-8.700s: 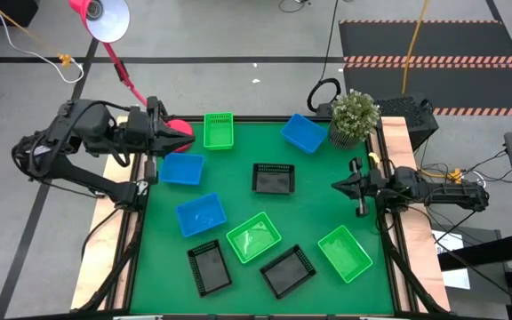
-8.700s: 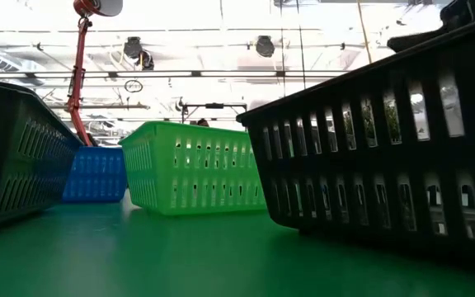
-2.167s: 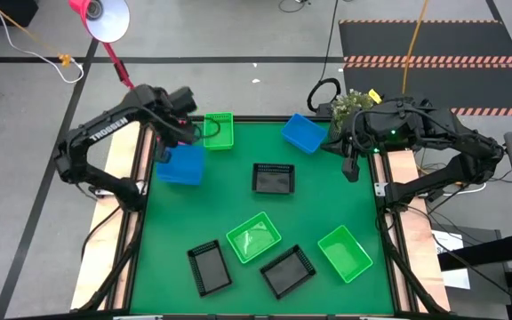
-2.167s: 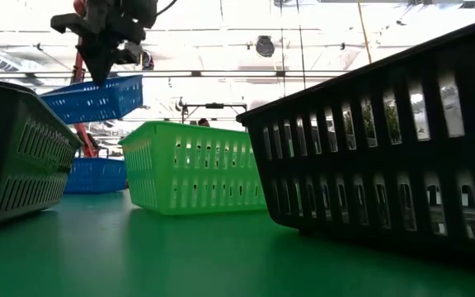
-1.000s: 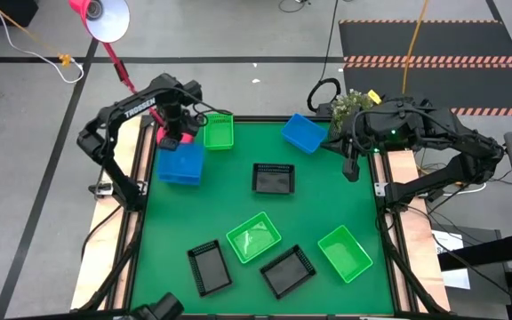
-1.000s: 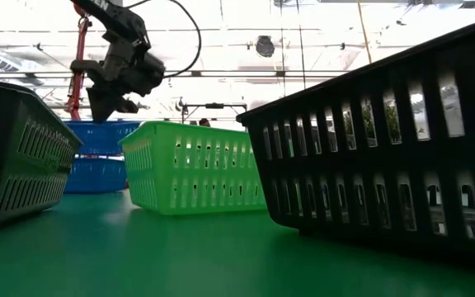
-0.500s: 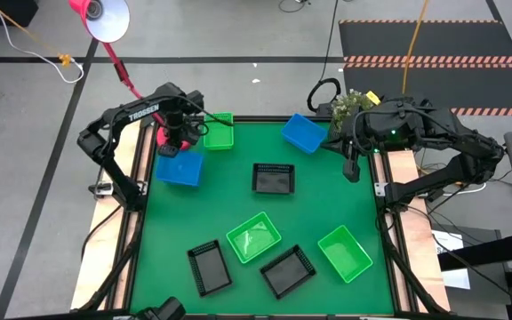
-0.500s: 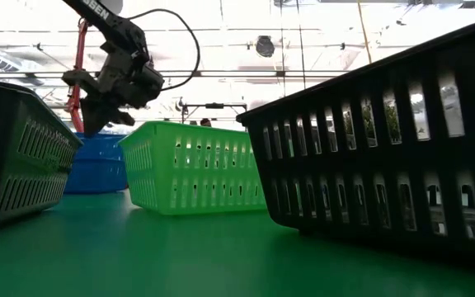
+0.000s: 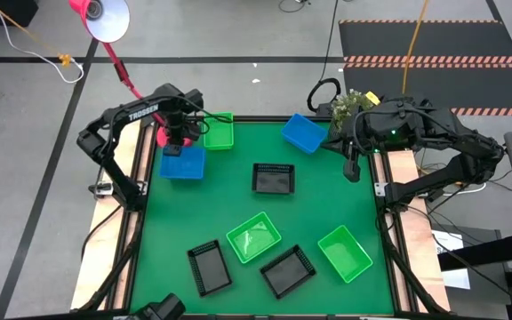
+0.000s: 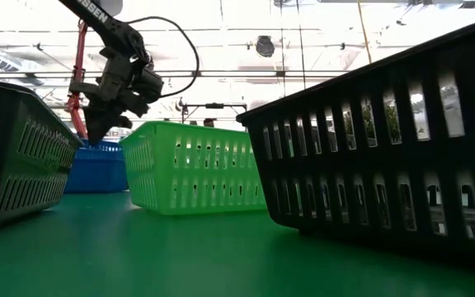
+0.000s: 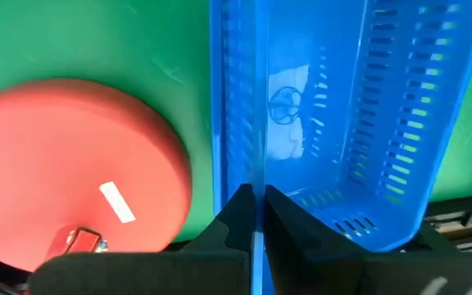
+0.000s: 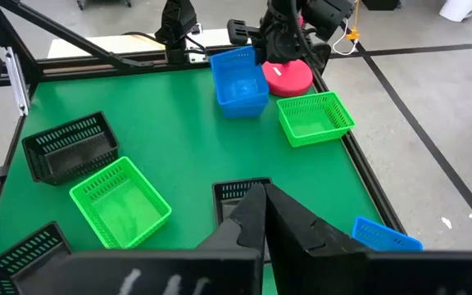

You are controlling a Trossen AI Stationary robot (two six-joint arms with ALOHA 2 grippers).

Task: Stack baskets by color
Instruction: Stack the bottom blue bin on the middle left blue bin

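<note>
My left gripper points down at the table's far left, shut on a blue basket. That basket sits nested in a second blue basket beside the pink lamp base. A third blue basket lies at the far right. Green baskets lie at the far edge, the near middle and the near right. Black baskets lie in the middle and near the front. My right gripper hangs shut and empty, high at the right edge. My left gripper pinches the rim of the blue basket's far wall, the wall next to the lamp base, with one finger inside the basket and the other outside. The fingers come from above, pointing down. The basket sits level, sunk into the blue basket beneath it.
A potted plant stands at the far right corner. The lamp's red stem rises behind the left arm. Bare green mat lies between the blue stack and the middle black basket, and along the right side.
My left gripper has gone down with the blue basket, still shut on its rim. The basket hung above the other blue basket a second ago and now sits sunk into it. My right arm has risen and is now still.
</note>
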